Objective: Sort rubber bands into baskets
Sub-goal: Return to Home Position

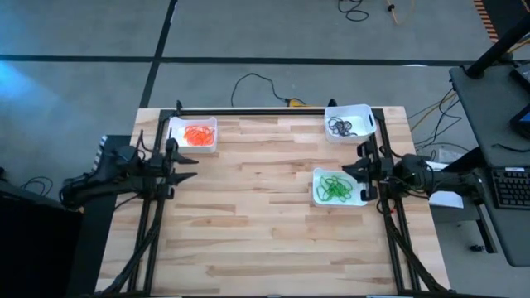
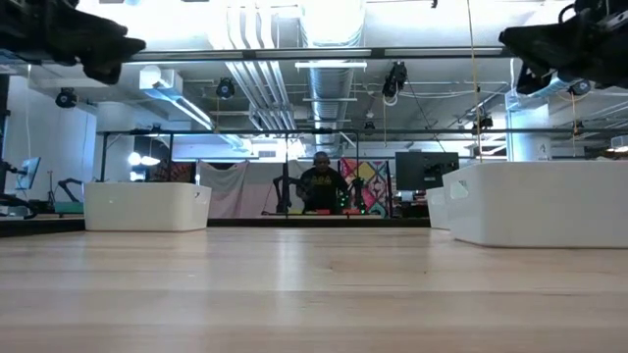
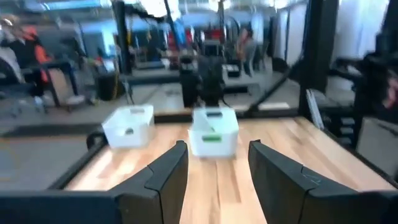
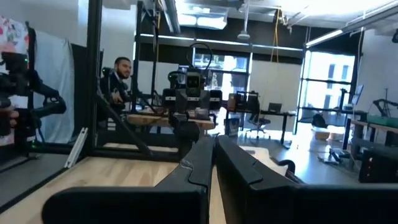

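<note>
We find the left end effector (image 1: pixel 188 165) spread beside the orange bands' (image 1: pixel 197 133) basket (image 1: pixel 175 142). The right end effector (image 1: pixel 353 166), pressed together, hangs near the baskets (image 1: pixel 316 199) holding dark bands (image 1: pixel 344 126) and green bands (image 1: pixel 334 187).

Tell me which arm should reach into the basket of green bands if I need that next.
Right, likely. The right gripper hovers beside the green-band basket; the left gripper sits across the table by the orange-band basket.
</note>
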